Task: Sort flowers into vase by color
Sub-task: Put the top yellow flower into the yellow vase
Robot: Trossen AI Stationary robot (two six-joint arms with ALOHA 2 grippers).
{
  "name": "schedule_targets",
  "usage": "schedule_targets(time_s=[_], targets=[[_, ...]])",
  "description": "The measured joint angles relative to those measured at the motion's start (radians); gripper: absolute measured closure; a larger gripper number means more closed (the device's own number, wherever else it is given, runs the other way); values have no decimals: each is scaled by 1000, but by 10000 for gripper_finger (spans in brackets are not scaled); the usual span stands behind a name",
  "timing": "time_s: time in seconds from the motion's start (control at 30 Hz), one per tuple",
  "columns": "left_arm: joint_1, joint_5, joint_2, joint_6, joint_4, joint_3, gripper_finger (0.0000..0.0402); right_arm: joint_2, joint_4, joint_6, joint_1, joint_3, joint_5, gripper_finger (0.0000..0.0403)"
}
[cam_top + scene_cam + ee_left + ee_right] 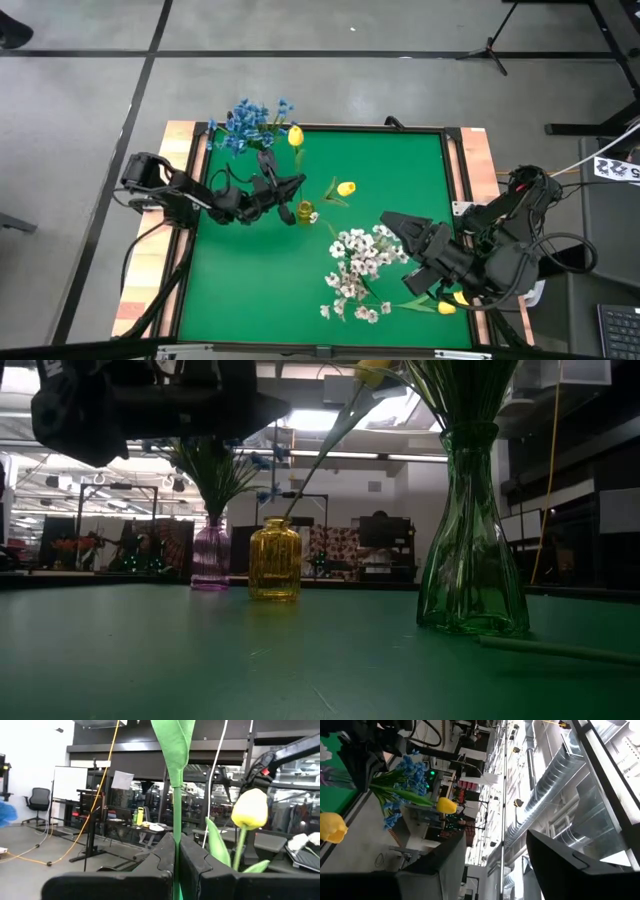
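A green vase of white flowers stood nearest, the right gripper beside it, fingers apart; mid-table, the left gripper clamped a yellow tulip's stem over the yellow vase; blue flowers filled the far purple vase.

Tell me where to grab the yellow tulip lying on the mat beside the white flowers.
Take the yellow tulip by its bare green stem, midway between bud and white flowers. Come straight down, closing across the stem: it lies flat on the green mat, and the bud sits close under the right arm.
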Motion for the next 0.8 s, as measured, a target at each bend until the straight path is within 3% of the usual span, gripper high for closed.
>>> schedule_targets(time_s=[0.8], targets=[[1,8,177,-120,-10,15,399,0,-133,106,0,0,6,194]])
